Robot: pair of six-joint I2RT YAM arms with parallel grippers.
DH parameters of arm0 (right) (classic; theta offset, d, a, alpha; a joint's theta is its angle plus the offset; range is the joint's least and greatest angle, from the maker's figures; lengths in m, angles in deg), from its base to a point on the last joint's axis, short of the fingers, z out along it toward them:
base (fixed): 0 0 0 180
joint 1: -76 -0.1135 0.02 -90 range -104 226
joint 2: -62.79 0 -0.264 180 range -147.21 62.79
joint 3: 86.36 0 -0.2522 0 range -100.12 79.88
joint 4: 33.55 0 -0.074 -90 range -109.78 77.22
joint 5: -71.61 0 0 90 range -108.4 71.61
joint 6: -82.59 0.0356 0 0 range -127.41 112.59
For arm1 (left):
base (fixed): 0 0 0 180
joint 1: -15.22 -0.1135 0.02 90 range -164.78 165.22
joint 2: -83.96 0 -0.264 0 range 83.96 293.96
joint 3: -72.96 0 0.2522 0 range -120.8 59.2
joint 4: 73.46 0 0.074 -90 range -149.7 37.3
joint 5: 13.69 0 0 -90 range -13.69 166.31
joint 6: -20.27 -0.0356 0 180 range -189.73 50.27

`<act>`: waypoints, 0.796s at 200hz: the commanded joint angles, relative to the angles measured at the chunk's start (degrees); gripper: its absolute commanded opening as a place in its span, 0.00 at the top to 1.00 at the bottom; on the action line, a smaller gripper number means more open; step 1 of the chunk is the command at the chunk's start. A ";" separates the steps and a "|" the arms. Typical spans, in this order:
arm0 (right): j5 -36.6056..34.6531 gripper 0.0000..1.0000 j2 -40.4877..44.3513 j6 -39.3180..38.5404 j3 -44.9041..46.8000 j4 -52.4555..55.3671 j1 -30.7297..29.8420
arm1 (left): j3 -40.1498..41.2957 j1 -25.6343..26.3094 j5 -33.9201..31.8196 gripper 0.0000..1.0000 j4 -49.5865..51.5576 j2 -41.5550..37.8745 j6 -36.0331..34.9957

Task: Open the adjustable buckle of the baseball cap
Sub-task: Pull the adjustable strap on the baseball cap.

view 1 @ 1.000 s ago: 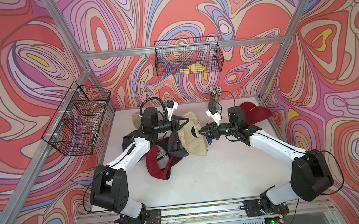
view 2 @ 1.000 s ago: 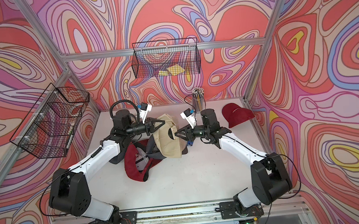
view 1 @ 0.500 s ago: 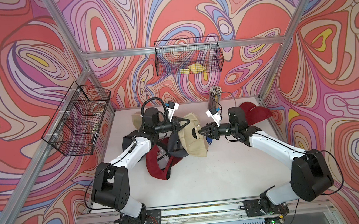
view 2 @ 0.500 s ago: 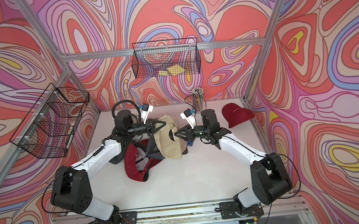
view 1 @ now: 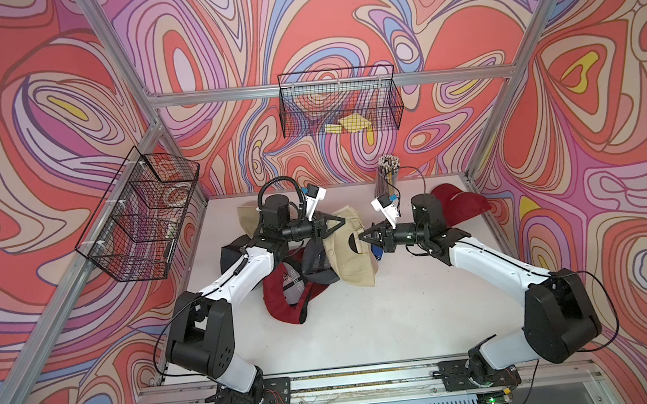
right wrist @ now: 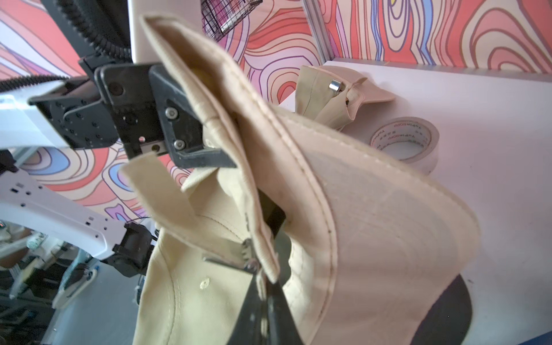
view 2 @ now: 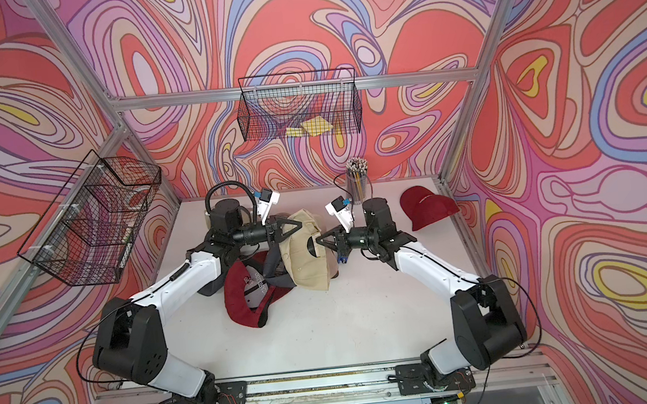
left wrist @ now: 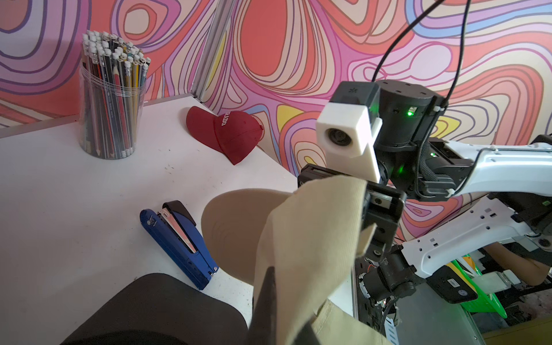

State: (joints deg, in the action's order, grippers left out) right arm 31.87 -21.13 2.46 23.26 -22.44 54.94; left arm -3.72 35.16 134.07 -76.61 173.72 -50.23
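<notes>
Here, the right gripper [view 1: 360,235] has its fingers [right wrist: 252,312] pinched together on the rear band of the beige cap [view 1: 353,264], right beside the metal buckle [right wrist: 236,260], where the loose strap [right wrist: 167,194] sticks out to one side. Facing it almost tip to tip, the left gripper [view 1: 340,223] is clamped on the same band a little further along. The cap hangs between the 2 arms above the middle of the bench [view 1: 384,325], nearer its back edge than its front. Under the cap's lower edge lie a grey cap [view 1: 317,263] and an upturned red cap [view 1: 278,303], overlapping each other. A blue stapler [left wrist: 179,239] lies flat on the bench near the hanging cap's brim. Further out, a clear pencil cup [left wrist: 110,98] stands upright by the back edge, and a second red cap [left wrist: 227,131] sits in the back right corner. Another beige cap [right wrist: 328,86] lies beside a roll of white tape [right wrist: 403,143] toward the back left.
</notes>
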 commanded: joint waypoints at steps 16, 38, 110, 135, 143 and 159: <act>1.76 1.00 0.62 0.01 1.45 -3.49 0.28 | -2.50 0.24 -1.90 0.80 3.88 0.06 -2.64; 2.70 1.00 0.49 0.33 1.11 -5.50 0.24 | -3.94 0.27 -3.12 0.70 8.56 0.58 -6.16; 5.53 1.00 -3.01 -0.12 -3.72 -7.01 0.26 | -4.14 -0.19 -5.79 0.37 12.37 -2.39 -12.97; 6.22 1.00 -4.12 0.00 -5.56 -6.49 0.24 | -2.80 -0.69 -7.59 0.32 11.33 -4.02 -14.98; 6.43 1.00 -4.31 0.05 -5.99 -6.44 0.23 | -2.34 -0.95 -7.85 0.31 10.99 -4.51 -16.21; 6.69 1.00 -4.42 -0.08 -6.67 -6.04 0.23 | -0.78 -1.13 -8.06 0.30 9.00 -5.66 -18.73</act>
State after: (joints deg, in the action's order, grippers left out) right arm 36.96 -24.89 2.72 18.94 -27.53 54.94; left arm -6.41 34.64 126.79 -65.15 171.18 -63.56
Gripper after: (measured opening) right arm 0.051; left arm 0.687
